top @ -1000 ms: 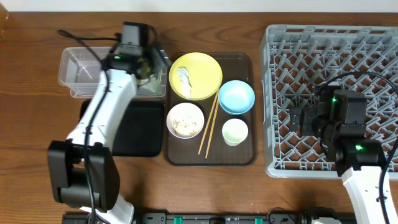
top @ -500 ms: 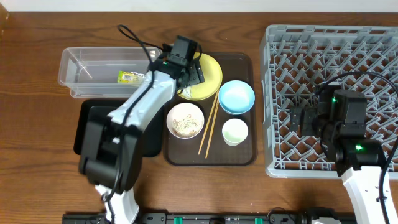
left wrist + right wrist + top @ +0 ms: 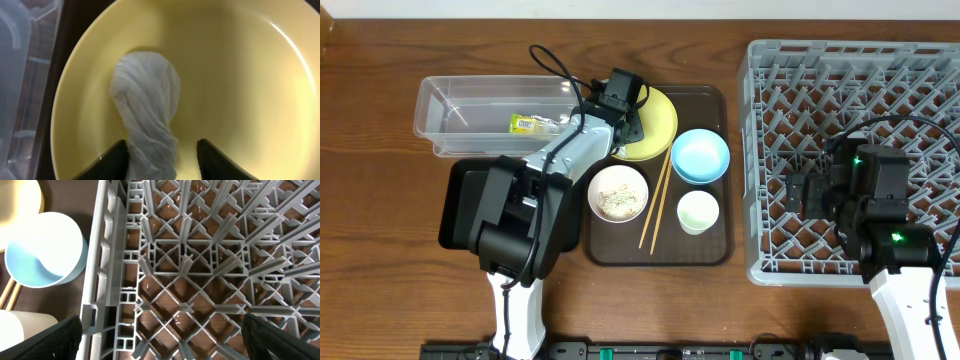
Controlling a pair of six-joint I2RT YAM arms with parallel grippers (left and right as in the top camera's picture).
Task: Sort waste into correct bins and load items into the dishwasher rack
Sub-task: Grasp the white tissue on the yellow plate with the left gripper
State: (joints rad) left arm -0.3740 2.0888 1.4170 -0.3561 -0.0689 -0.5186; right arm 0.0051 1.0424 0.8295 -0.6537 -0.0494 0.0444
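Note:
My left gripper (image 3: 630, 124) hangs low over the round yellow plate (image 3: 240, 75). In the left wrist view its jaws (image 3: 161, 145) stand partly closed either side of the crumpled white paper scrap (image 3: 146, 100). The left finger touches the scrap and a gap remains at the right finger. The yellow-green wrapper (image 3: 528, 124) lies in the clear tub (image 3: 450, 110). The white bowl with rice scraps (image 3: 618, 193), blue bowl (image 3: 700, 156), pale cup (image 3: 698, 211) and chopsticks (image 3: 656, 195) sit on the brown tray. My right gripper (image 3: 162, 322) is open above the grey rack (image 3: 860, 60), holding nothing.
The brown serving tray (image 3: 715, 250) lies mid-table, with the black tray (image 3: 460, 215) to its left below the tub. In the right wrist view the rack's left wall (image 3: 100, 270) separates my gripper from the blue bowl (image 3: 42, 250) and cup (image 3: 20, 330).
My left arm swung right from the clear tub, leaving the wrapper inside, and came down over the yellow plate. Its jaws have narrowed round the paper scrap. The right arm has not moved.

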